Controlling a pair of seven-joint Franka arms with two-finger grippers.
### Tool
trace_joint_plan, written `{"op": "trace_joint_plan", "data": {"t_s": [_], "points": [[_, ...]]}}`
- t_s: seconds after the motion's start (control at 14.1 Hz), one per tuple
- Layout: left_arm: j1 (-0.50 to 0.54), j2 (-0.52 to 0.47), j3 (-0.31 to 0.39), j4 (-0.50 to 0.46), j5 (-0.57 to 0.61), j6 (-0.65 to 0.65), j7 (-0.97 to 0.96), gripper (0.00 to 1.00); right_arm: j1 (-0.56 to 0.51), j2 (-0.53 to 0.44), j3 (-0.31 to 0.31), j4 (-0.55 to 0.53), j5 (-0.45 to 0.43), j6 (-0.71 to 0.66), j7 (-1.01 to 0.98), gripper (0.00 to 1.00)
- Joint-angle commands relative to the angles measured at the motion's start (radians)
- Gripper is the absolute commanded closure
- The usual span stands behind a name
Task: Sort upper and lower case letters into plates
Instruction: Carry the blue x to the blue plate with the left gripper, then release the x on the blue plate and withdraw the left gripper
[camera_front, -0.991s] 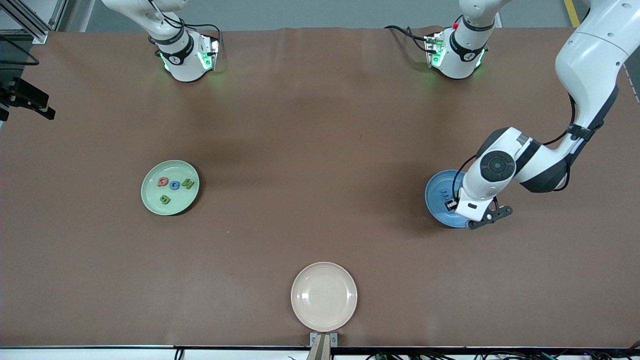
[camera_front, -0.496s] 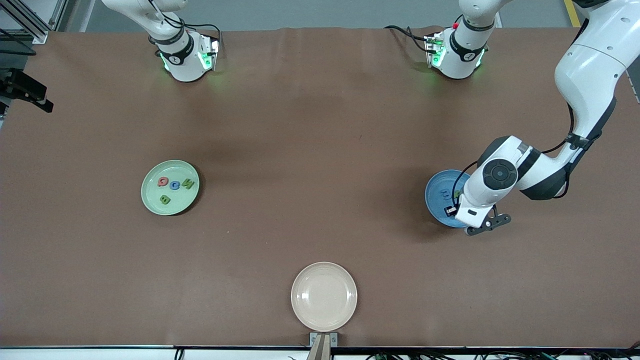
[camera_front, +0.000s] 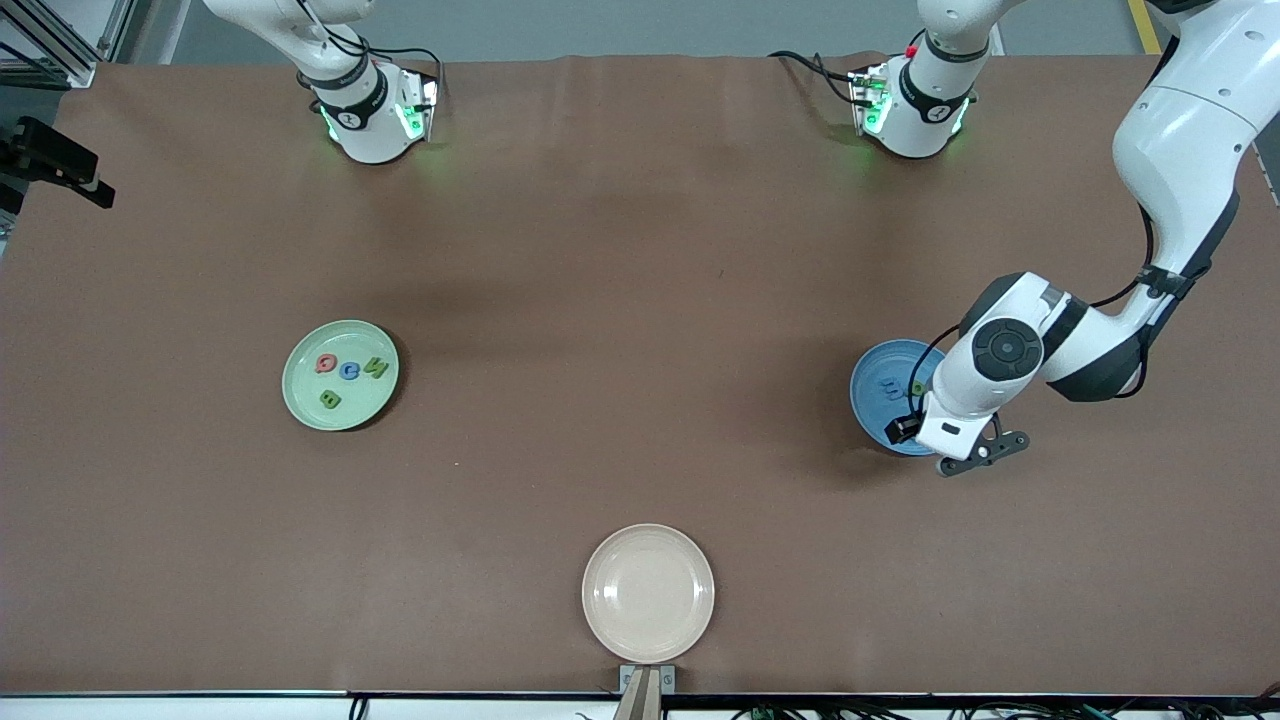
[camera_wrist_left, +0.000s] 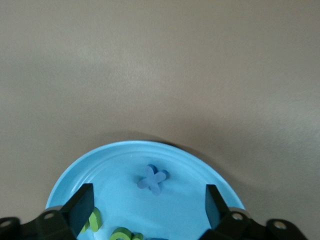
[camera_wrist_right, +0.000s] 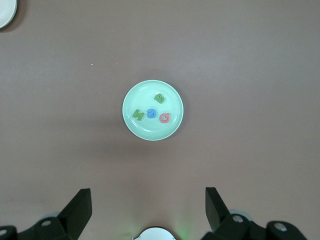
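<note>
Small chunky foam-like toy letters (camera_wrist_left: 152, 178) look light and stiff; pinch across flat sides. Left gripper (camera_wrist_left: 149, 207) over the round blue plate (camera_wrist_left: 125, 155) and right gripper (camera_wrist_right: 148, 210): fingers released, empty.

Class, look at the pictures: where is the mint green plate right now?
In the front view the mint green plate lies toward the right arm's end of the table, farther from the camera than the cream plate, with four letters in it.

The left gripper (camera_wrist_left: 147, 212) is hanging low at the left arm's end of the table, fingers spread wide. The right gripper (camera_wrist_right: 147, 210) is waiting high up, fingers apart.
</note>
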Motion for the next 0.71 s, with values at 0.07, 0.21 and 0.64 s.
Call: {"op": "trace_joint_plan", "data": {"t_s": [0.07, 0.21, 0.64], "points": [[0.002, -0.032, -0.008, -0.007, -0.018, -0.013, -0.002, 0.01, 0.010, -0.015, 0.000, -0.004, -0.032, -0.001, 0.038, 0.00], [0.005, -0.033, -0.011, -0.010, -0.031, -0.016, -0.001, 0.01, 0.010, -0.014, 0.000, -0.004, -0.035, -0.001, 0.035, 0.00], [0.019, -0.033, -0.023, -0.005, -0.032, -0.058, 0.036, 0.01, 0.004, -0.014, -0.004, -0.007, -0.032, -0.004, 0.032, 0.00]]}}
